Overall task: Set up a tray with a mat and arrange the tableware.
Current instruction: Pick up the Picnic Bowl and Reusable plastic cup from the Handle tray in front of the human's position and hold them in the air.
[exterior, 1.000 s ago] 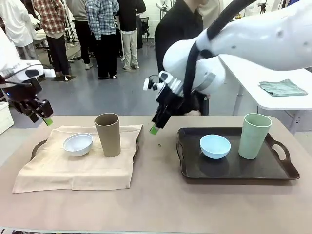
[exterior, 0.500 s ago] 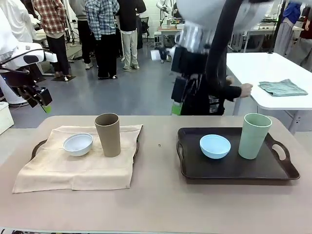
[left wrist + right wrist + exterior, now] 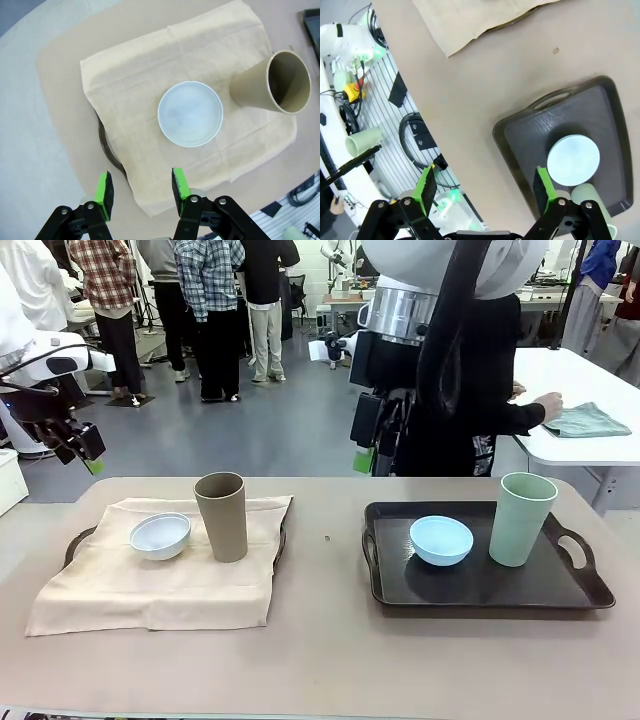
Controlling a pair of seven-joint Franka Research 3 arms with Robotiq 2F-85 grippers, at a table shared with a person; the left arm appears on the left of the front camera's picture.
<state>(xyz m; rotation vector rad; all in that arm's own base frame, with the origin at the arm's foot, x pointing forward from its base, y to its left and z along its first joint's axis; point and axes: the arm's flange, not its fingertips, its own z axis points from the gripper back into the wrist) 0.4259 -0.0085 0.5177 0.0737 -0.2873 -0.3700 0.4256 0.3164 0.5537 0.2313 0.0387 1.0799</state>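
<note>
Both released, empty: left pincer [image 3: 141, 181] hangs apart from white bowl [image 3: 190, 113]; right pincer [image 3: 484, 176] apart from light blue bowl [image 3: 573, 157]. Pale green cup [image 3: 591, 192] seemingly half-hidden behind that pincer.

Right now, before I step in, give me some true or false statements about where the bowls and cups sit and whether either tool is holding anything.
1. The white bowl sits on the mat. True.
2. The tan cup lies on its side. False: it stands upright on the mat, next to the white bowl.
3. The light blue bowl and the pale green cup are on the dark tray. True.
4. The dark tray has a mat under its tableware. False: its surface is bare.
5. The right tool grips the pale green cup. False: it is open and empty, raised well above the dark tray.
</note>
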